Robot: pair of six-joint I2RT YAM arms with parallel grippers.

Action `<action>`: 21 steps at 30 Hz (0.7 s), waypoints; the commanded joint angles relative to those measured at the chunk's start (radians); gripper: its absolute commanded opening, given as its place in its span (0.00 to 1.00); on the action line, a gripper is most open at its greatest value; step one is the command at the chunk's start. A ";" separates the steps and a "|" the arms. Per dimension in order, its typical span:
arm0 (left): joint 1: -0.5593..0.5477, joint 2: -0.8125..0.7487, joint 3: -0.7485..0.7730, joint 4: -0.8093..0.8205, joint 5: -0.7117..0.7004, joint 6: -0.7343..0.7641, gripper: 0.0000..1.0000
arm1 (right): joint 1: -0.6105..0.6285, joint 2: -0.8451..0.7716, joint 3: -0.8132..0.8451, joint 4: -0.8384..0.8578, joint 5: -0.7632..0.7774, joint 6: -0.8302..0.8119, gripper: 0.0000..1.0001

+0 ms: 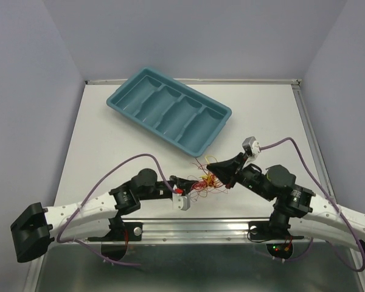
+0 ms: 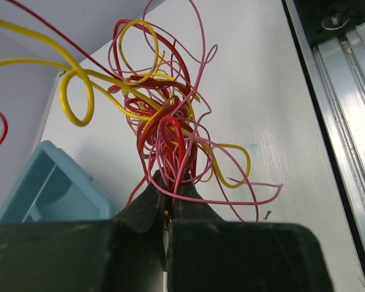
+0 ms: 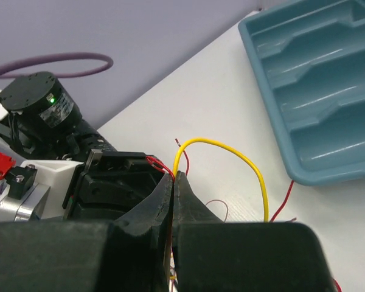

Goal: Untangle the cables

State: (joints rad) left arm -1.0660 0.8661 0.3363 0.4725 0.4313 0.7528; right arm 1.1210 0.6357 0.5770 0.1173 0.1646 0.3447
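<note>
1. Red, yellow and pink cables point(image 1: 208, 180): very thin, flexible wires, knotted into one loose bundle of loops. Location: held up above the white matte table point(image 1: 103, 146), near-edge area, between both grippers, apart from the tray point(image 1: 118, 97).
2. Teal tray: smooth moulded plastic, rectangular, w/ four long compartments, lying diagonally on the far side.
3. Black left gripper point(image 1: 188, 184): jaws fully closed, no gap visible. In the left wrist view its tips point(image 2: 168, 182) pinch the lower end of the bundle point(image 2: 170, 131). The tangle fans out from the tips, w/ large yellow loops spreading left.
4. Black right gripper point(image 1: 222, 174): jaws closed tip to tip. In the right wrist view its tips point(image 3: 173, 176) clamp a red strand. A yellow wire point(image 3: 231, 152) arcs out beside the tips and drops behind the right-hand finger.
5. Both grippers sit close together, tips facing across the bundle.
</note>
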 commanded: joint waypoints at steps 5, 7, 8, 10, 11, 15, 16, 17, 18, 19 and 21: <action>-0.005 -0.203 0.024 -0.004 -0.311 -0.111 0.00 | 0.007 -0.322 -0.054 -0.068 0.587 0.106 0.01; -0.003 -0.252 0.055 -0.032 -0.496 -0.166 0.00 | 0.007 -0.470 -0.065 -0.194 0.776 0.169 0.01; 0.003 -0.303 0.061 -0.029 -0.550 -0.185 0.00 | 0.007 -0.511 -0.066 -0.237 0.906 0.227 0.01; 0.017 -0.350 0.079 -0.029 -0.632 -0.205 0.00 | 0.007 -0.632 -0.069 -0.307 0.973 0.235 0.01; 0.032 -0.398 0.081 -0.020 -0.650 -0.223 0.00 | 0.007 -0.633 -0.054 -0.353 1.056 0.307 0.01; 0.067 -0.490 0.070 0.003 -0.686 -0.260 0.00 | 0.007 -0.604 0.017 -0.516 1.072 0.372 0.01; 0.066 -0.505 0.064 -0.006 -0.636 -0.259 0.00 | 0.007 -0.602 0.012 -0.515 1.058 0.379 0.01; 0.066 -0.530 0.063 -0.014 -0.608 -0.260 0.00 | 0.007 -0.584 0.015 -0.513 1.041 0.379 0.01; 0.066 -0.535 0.072 -0.047 -0.550 -0.268 0.00 | 0.007 -0.562 0.030 -0.499 0.993 0.354 0.08; 0.067 -0.536 0.079 -0.069 -0.516 -0.268 0.00 | 0.007 -0.539 0.038 -0.486 0.954 0.326 0.25; 0.067 -0.521 0.092 -0.109 -0.436 -0.268 0.00 | 0.007 -0.432 0.047 -0.402 0.818 0.201 0.70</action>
State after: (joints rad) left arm -1.0233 0.3664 0.3908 0.3676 -0.0284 0.4953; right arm 1.1393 0.1040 0.5419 -0.3454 0.9813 0.6716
